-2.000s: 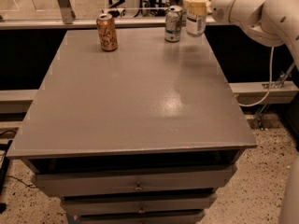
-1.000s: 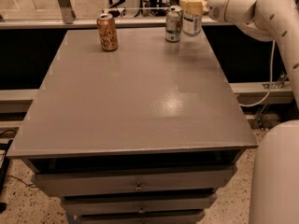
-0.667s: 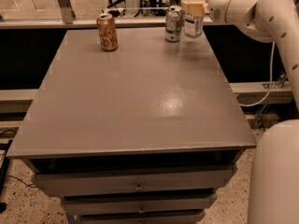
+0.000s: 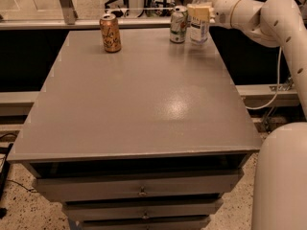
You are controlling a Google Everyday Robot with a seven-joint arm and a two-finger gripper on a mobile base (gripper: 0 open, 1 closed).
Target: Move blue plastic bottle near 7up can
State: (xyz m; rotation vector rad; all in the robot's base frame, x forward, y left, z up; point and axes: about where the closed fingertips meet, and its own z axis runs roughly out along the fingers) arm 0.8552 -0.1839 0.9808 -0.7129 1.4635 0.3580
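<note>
The blue plastic bottle [image 4: 199,27], clear with a white cap and a white label, stands upright at the far right edge of the grey table [image 4: 144,104]. The 7up can [image 4: 178,25], silvery-white and green, stands just left of it, a small gap apart. My gripper [image 4: 199,11] reaches in from the right, and its tan fingers [image 4: 197,12] are opening around the bottle's upper part, above the label.
An orange-gold can [image 4: 111,33] stands at the far left of the table. My white arm [image 4: 259,13] runs along the far right edge, and my body [image 4: 280,176] fills the lower right. Drawers [image 4: 139,191] sit under the table's front edge.
The bottle, held in the gripper, came slightly down and left until it stood beside the 7up can. My body came into view at the lower right. Both cans stayed put.
</note>
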